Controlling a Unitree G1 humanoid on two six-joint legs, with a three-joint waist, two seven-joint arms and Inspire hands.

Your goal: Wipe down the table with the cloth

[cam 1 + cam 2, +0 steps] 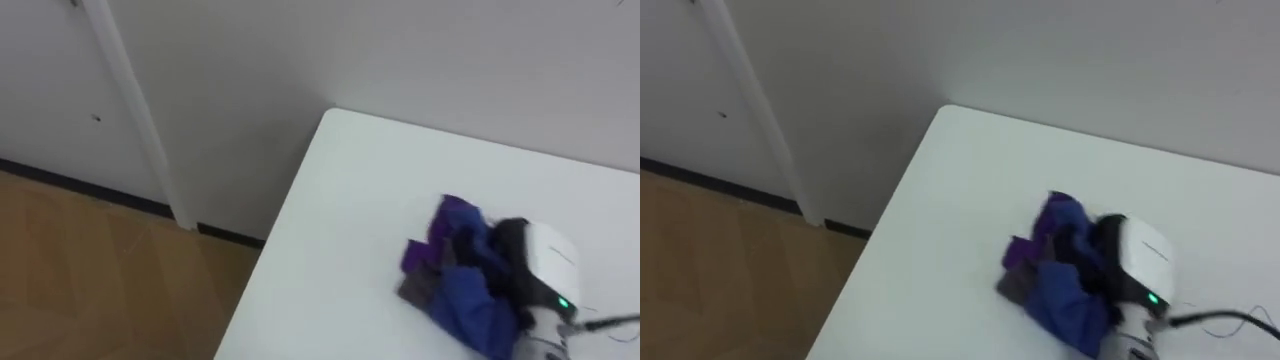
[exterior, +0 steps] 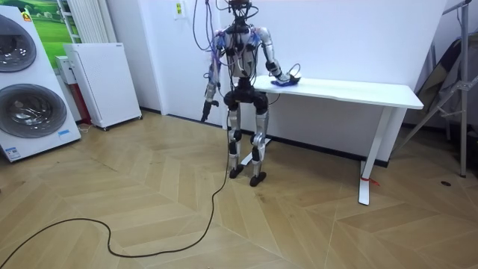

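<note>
A crumpled blue and purple cloth [image 1: 455, 275] lies on the white table [image 1: 350, 190], a little in from its left edge and near the far left corner. My right hand [image 1: 543, 262] comes in from the lower right and rests on the cloth's right side, its dark fingers curled into the bunched fabric. In the room view I stand at the table's [image 2: 351, 90] left end with that arm stretched over the cloth [image 2: 287, 81]. My left hand [image 2: 204, 113] hangs by my side, too small to read.
The table's far edge stands against a white wall, with wooden floor [image 1: 90, 280] beyond its left edge and a white upright strip [image 1: 140, 120] on the wall. In the room view, washing machines [image 2: 26, 82] and a white cabinet [image 2: 104, 78] stand at the left.
</note>
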